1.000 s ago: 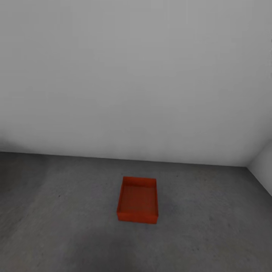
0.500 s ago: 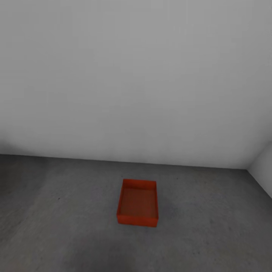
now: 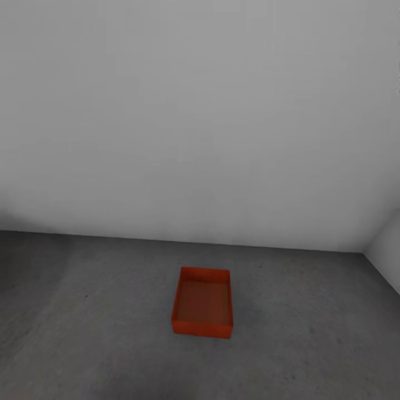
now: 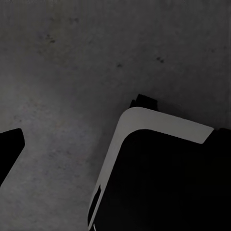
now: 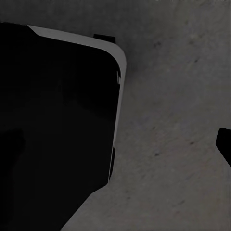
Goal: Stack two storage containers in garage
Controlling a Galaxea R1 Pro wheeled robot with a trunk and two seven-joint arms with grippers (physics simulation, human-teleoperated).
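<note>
One orange-red storage container (image 3: 202,303) sits open-top and empty on the dark grey garage floor (image 3: 83,333), a short way in front of the white wall. Nothing is stacked on it. Against the rough floor (image 4: 72,72), one dark fingertip (image 4: 9,151) of my left gripper shows at the picture's edge. A dark fingertip (image 5: 224,144) of my right gripper likewise shows at the edge of its view. Both fingers stand far out to the side with nothing held.
A plain white wall (image 3: 200,122) closes the far side, and a second wall (image 3: 389,244) meets it in a corner at the right. My own black, white-edged base (image 4: 159,183) (image 5: 57,120) shows below both wrists.
The whole head picture has slid slightly downward, so the camera has moved. The container keeps its place on the floor.
</note>
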